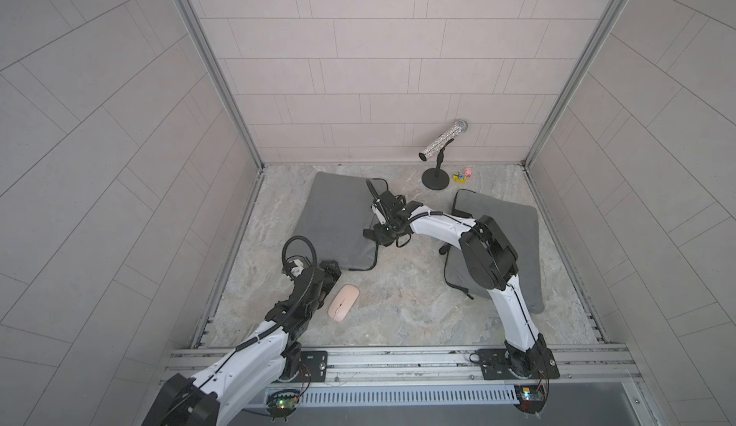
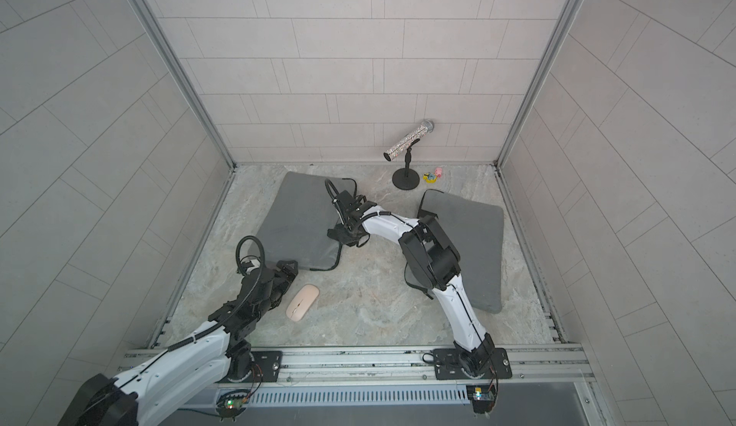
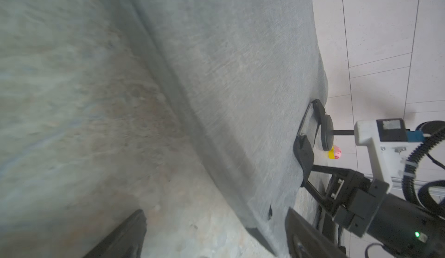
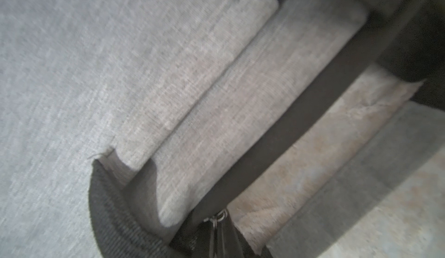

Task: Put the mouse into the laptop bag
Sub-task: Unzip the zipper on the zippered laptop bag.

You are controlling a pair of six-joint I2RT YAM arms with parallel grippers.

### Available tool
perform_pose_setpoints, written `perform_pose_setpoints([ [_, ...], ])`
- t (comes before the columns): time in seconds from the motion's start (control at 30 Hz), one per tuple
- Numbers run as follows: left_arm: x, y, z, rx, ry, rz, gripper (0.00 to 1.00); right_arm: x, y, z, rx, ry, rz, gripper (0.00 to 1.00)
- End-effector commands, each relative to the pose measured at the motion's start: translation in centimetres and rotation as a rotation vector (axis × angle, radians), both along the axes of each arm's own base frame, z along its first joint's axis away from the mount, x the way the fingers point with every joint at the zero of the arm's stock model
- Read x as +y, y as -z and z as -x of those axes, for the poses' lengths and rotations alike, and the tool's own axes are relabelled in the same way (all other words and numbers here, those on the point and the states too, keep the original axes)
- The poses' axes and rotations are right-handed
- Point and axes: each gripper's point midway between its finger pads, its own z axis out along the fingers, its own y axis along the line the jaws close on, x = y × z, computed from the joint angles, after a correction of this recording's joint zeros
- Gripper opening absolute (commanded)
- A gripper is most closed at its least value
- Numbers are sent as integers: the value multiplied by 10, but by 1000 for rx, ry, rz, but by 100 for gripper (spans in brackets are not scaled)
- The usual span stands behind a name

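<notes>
Two bags lie on the stone-patterned table (image 1: 418, 296): the laptop bag (image 1: 334, 213) on the robot's left half and a second bag (image 1: 513, 213) on the right, partly under my right arm. Both top views show the mouse (image 1: 343, 302), pale pink, flat on the bare table near the front. It sits just off the laptop bag's front corner, apart from the bag and outside it.

My left gripper (image 1: 331, 269) sits just behind the mouse, by that same front corner of the bag. On the left wrist camera its fingers (image 3: 125, 232) are spread wide with nothing between them. One finger shows over the table and the other in front of the bag's edge. That picture is blurred, so I cannot say whether a finger touches the fabric.

My right gripper (image 1: 376, 235) is down at the laptop bag's side edge, the one facing the second bag, beside the black handle (image 3: 304, 152). Its jaws are closed. On the right wrist camera I see gray fabric in two folded layers and a dark strap. A small metal zipper ring (image 4: 218, 217) shows right at the fingertips. I cannot tell whether the tips actually pinch that ring or the strap.

At the back of the table a glittery microphone (image 1: 442, 141) leans on its black stand, with a small pink and yellow toy (image 1: 463, 176) just beside the base.
</notes>
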Motion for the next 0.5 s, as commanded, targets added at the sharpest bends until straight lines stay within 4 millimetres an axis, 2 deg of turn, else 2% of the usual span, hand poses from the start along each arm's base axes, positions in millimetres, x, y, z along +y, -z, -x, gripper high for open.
perform_pose_setpoints([
  [0.0, -32, -20, -28, -93, 74, 47, 76, 5, -26, 4, -34, -14, -50, 0],
  [0.03, -37, -18, -34, -91, 84, 45, 62, 5, -27, 6, -32, -16, -50, 0],
  [0.07, -41, -12, -39, -72, 88, 36, 44, 4, -27, 8, -31, -19, -50, 0],
  [0.17, -44, 3, -50, -39, 64, 18, 8, -2, -29, 18, -31, -32, -52, 0],
  [0.23, -43, 10, -55, -21, 39, 10, 0, -10, -28, 28, -28, -42, -44, 0],
  [0.3, -40, 16, -56, -7, 15, 2, 0, -16, -26, 42, -19, -66, -53, 0],
  [0.37, -43, 7, -65, -30, -6, 3, 0, -18, -26, 56, -10, -85, -67, 0],
  [0.47, -44, 1, -68, -27, -16, -25, 0, -14, -27, 79, -8, -111, -105, 0],
])
